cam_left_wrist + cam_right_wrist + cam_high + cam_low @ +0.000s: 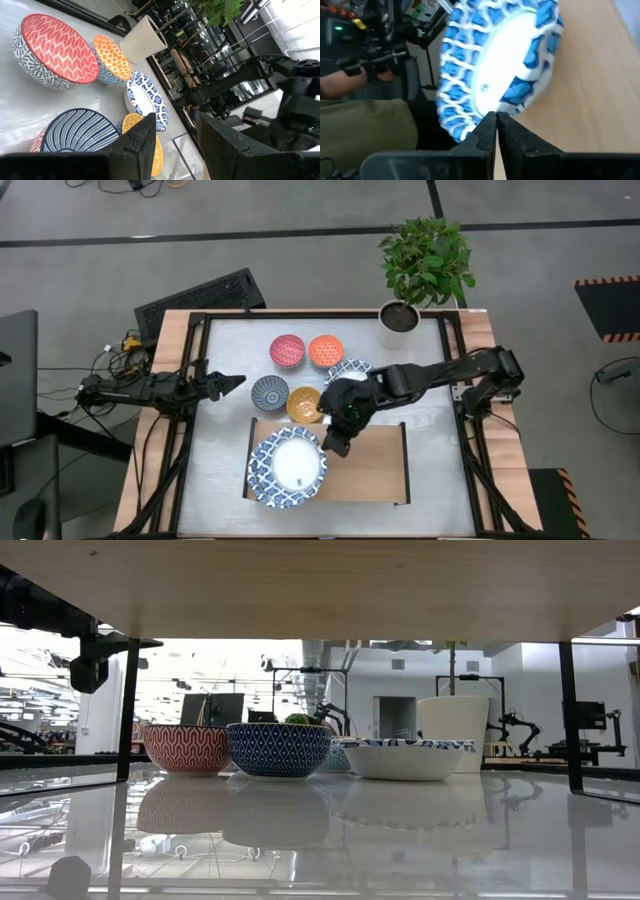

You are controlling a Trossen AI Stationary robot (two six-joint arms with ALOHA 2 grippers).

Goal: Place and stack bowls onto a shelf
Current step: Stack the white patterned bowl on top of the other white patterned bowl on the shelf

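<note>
A large blue-and-white bowl (288,467) sits on the left part of the light-wood shelf (375,470). My right gripper (335,444) is at that bowl's right rim, shut on nothing; its wrist view shows the bowl (500,65) right at the fingertips (496,122). Behind the shelf, on the table, stand the pink-red bowl (287,350), orange bowl (326,350), dark blue-grey bowl (269,392), yellow bowl (304,404) and a second large bowl (350,368), partly hidden under my right arm. My left gripper (236,383) waits open at the table's left. My right gripper does not hold the large bowl; its fingers are closed together, both outside the bowl on its right side. The fingers slant down from the table's right and far side. The bowl's base rests on the shelf board.
A white plant pot (399,317) with a green plant stands at the table's far right corner. The shelf's middle and right part (380,450) show bare wood. The low view looks under the shelf board (320,585) at the bowls (279,748) beyond. A keyboard (200,298) lies off the table's far left.
</note>
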